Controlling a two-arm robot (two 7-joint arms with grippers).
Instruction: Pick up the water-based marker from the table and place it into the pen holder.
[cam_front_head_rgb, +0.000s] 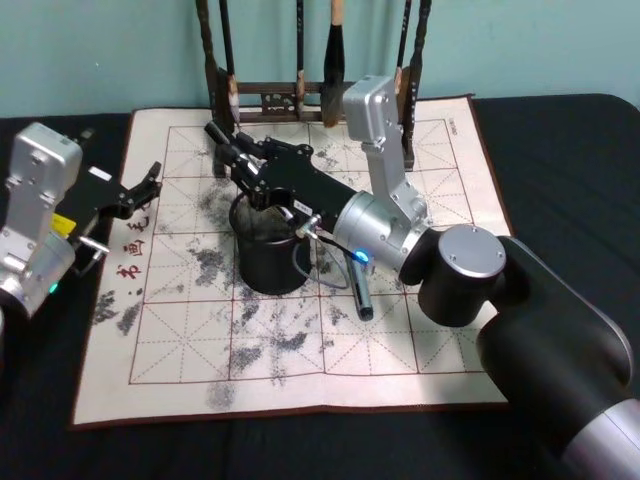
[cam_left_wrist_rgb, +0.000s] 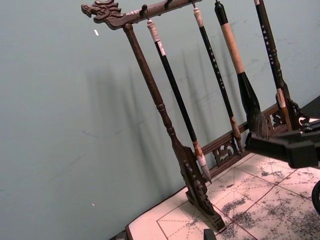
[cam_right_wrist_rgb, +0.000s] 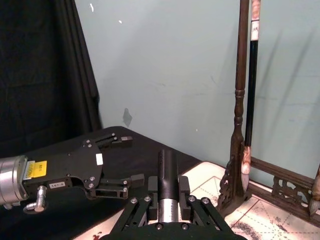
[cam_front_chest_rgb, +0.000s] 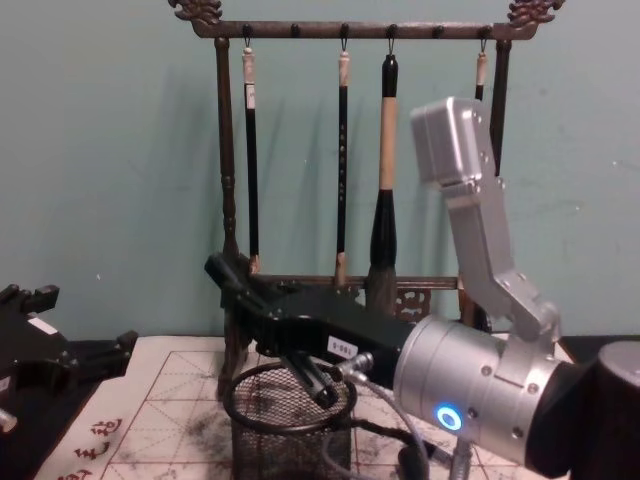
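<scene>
The water-based marker (cam_front_head_rgb: 218, 133), a black stick, is gripped between the fingers of my right gripper (cam_front_head_rgb: 228, 150), which is shut on it. In the right wrist view the marker (cam_right_wrist_rgb: 167, 165) stands up out of the right gripper (cam_right_wrist_rgb: 167, 187). The gripper hovers just above and behind the pen holder (cam_front_head_rgb: 262, 280), a black mesh cup on the white mat. In the chest view the marker (cam_front_chest_rgb: 217, 268) tilts above the pen holder (cam_front_chest_rgb: 290, 440). My left gripper (cam_front_head_rgb: 140, 190) rests open at the mat's left edge, apart from the holder.
A tall dark wooden brush rack (cam_front_head_rgb: 280, 100) with hanging brushes stands at the back of the mat (cam_front_head_rgb: 300, 370), close behind the right gripper. A grey cylindrical part of my right arm hangs below its wrist. The dark tabletop (cam_front_head_rgb: 560, 160) surrounds the mat.
</scene>
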